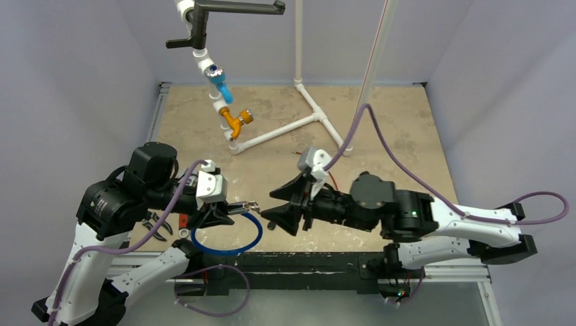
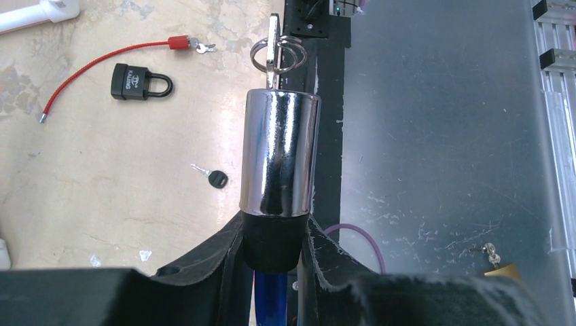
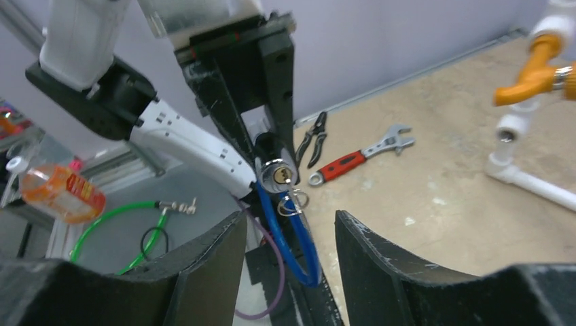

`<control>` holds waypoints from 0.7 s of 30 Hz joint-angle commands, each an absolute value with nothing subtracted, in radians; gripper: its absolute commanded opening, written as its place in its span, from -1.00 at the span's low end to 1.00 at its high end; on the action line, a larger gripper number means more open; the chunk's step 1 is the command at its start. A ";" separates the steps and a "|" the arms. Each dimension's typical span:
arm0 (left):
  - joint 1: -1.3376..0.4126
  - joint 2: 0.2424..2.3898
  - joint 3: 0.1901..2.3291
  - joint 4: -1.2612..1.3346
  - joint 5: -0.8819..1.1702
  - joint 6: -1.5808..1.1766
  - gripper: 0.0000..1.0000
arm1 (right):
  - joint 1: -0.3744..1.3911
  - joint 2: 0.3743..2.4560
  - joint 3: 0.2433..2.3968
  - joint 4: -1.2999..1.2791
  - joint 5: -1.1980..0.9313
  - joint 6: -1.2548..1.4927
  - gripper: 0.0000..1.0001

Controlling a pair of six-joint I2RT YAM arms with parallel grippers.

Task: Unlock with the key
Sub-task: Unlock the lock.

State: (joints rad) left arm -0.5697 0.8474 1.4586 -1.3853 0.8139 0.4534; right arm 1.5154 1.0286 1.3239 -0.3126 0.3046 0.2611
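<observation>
My left gripper (image 1: 219,214) is shut on the black end of a blue cable lock's chrome cylinder (image 2: 280,153), held level above the table's near edge, pointing right. A key with rings (image 2: 275,49) sits in the cylinder's keyhole. The blue cable loop (image 1: 226,238) hangs below. In the right wrist view the cylinder face (image 3: 280,174) with key and rings (image 3: 293,202) is straight ahead. My right gripper (image 1: 278,204) is open and empty, facing the key from a short gap to its right.
A black padlock (image 2: 139,83), a red cable with keys (image 2: 102,58) and a loose black-headed key (image 2: 212,177) lie on the table. Pliers (image 3: 311,138) and a red-handled wrench (image 3: 358,157) lie by the left arm. A white pipe frame (image 1: 272,133) with valves stands behind.
</observation>
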 commanded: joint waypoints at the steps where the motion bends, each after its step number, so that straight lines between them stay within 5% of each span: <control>1: -0.572 0.845 1.507 -1.345 0.834 0.490 -1.00 | 1.441 1.093 1.356 -0.256 0.029 0.299 0.13; 13: -0.585 0.838 1.516 -1.372 0.821 0.532 -1.00 | 1.352 1.130 1.375 -0.228 -0.099 0.351 0.08; 21: -0.590 0.831 1.508 -1.365 0.810 0.535 -1.00 | 1.352 1.171 1.421 -0.247 -0.108 0.346 -0.33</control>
State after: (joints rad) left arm -0.5827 0.8368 1.4834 -1.3968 0.7937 0.5175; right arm 1.3544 1.1568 1.3693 -0.2749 -0.0807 0.3431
